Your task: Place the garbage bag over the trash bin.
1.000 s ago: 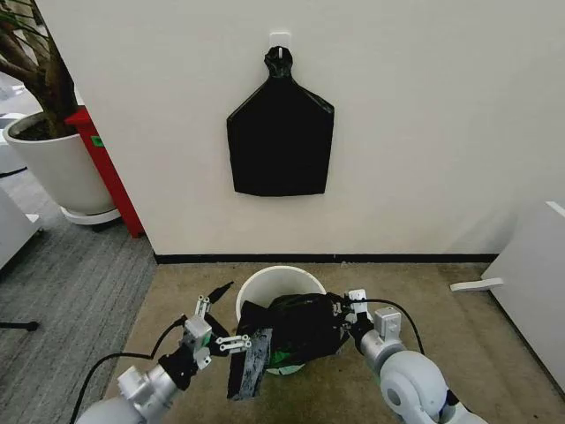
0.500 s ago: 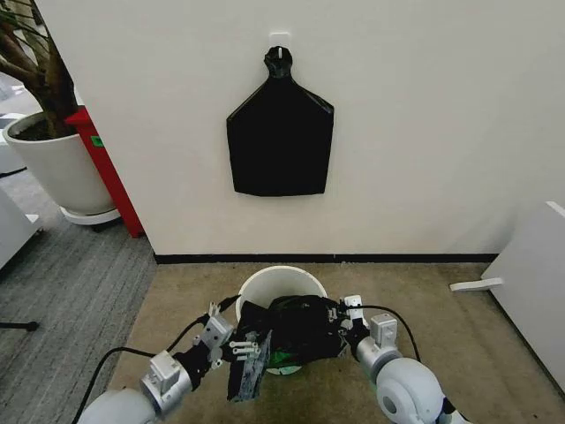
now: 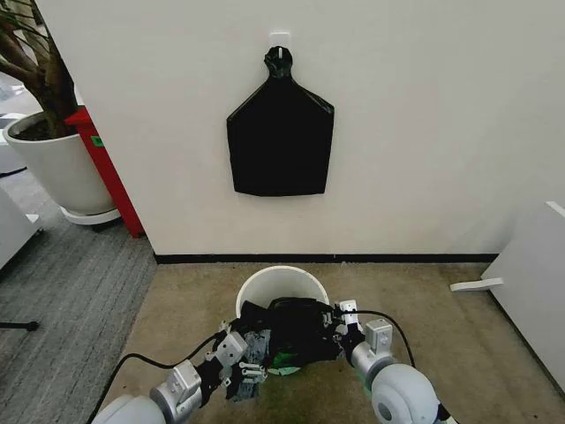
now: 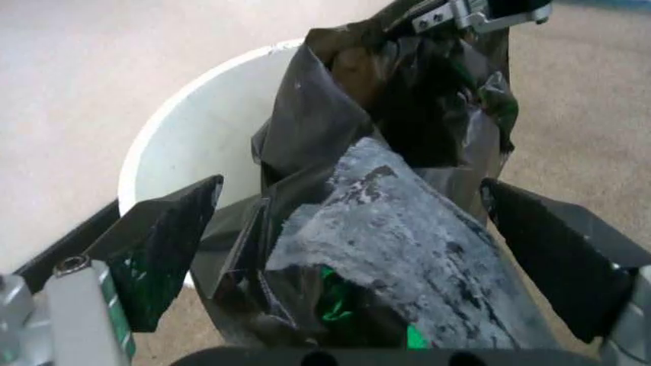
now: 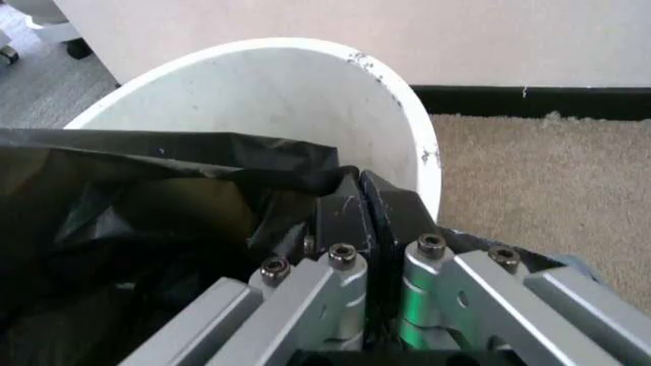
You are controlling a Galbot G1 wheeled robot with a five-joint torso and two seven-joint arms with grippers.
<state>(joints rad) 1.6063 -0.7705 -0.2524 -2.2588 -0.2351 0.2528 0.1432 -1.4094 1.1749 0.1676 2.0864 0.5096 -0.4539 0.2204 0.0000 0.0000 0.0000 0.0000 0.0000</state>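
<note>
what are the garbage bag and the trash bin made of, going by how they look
The garbage bag: thin black plastic film, probably; it crinkles, droops and shines in patches. The trash bin: seemingly rigid cream-white plastic, with smooth walls, a rolled rim and dark scuffs near the rim.

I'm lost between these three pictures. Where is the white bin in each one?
Head view: the bin stands on the carpet low in the middle, below the wall, its near side covered by the bag.
Left wrist view: its rim curves beside the bag, beyond the open left gripper.
Right wrist view: its inner wall rises behind the right gripper, shut on the bag.
Shared landmark: the black bag against the white rim.
</note>
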